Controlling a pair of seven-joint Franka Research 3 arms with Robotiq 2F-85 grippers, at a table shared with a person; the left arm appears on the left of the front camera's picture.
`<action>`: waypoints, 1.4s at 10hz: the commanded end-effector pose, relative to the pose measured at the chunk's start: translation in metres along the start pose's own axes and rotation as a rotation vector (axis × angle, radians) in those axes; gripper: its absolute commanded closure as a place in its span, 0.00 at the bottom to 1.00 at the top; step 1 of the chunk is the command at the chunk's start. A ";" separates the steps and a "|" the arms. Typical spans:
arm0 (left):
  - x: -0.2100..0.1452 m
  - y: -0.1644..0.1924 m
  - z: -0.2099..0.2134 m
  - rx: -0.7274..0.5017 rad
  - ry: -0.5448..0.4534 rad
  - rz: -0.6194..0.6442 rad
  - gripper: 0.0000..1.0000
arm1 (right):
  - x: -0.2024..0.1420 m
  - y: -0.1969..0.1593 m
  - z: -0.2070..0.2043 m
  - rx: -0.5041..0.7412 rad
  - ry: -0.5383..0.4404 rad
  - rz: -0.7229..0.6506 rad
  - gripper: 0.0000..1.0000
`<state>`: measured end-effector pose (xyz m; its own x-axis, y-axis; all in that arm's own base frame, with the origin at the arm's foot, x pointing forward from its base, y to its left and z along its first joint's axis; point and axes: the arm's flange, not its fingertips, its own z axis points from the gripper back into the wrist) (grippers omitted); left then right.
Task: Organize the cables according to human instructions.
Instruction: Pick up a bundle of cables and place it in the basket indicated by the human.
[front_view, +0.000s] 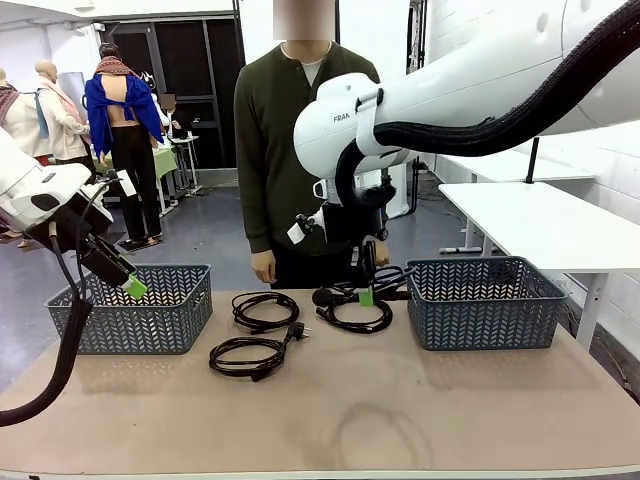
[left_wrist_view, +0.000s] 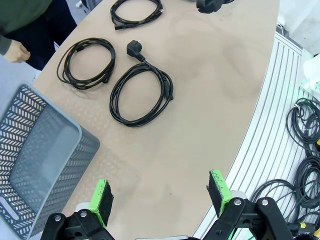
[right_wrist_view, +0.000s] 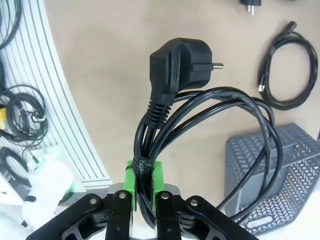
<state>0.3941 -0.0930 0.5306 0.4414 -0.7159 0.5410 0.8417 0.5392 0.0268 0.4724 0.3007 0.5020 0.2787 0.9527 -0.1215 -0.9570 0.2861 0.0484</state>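
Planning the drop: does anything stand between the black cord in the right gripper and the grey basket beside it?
Nothing visible. The right gripper is shut on the coiled black power cord, beside the open-topped grey lattice basket.

2 white arms with black pincers

The right arm (front_view: 480, 85) has a glossy white shell lettered "FRA" and a thick black ribbed hose (front_view: 520, 118) clipped along it; the left arm (front_view: 30, 190) is white too. The left pincer (left_wrist_view: 160, 192) and right pincer (right_wrist_view: 142, 176) are black, each with 2 green pads and round silver screws.
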 end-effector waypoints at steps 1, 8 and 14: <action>-0.001 0.003 0.001 -0.016 -0.017 -0.004 0.00 | 0.003 0.001 -0.002 0.007 -0.002 -0.031 1.00; -0.001 0.003 0.001 -0.016 -0.017 -0.004 0.00 | -0.054 -0.011 0.018 -0.111 0.041 -0.011 1.00; -0.001 0.003 0.001 -0.016 -0.017 -0.004 0.00 | -0.159 -0.050 0.049 -0.122 -0.034 0.094 1.00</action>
<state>0.3941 -0.0927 0.5307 0.4419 -0.7156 0.5410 0.8413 0.5400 0.0270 0.4767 0.1542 0.5712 0.2216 0.9671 -0.1253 -0.9740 0.2133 -0.0765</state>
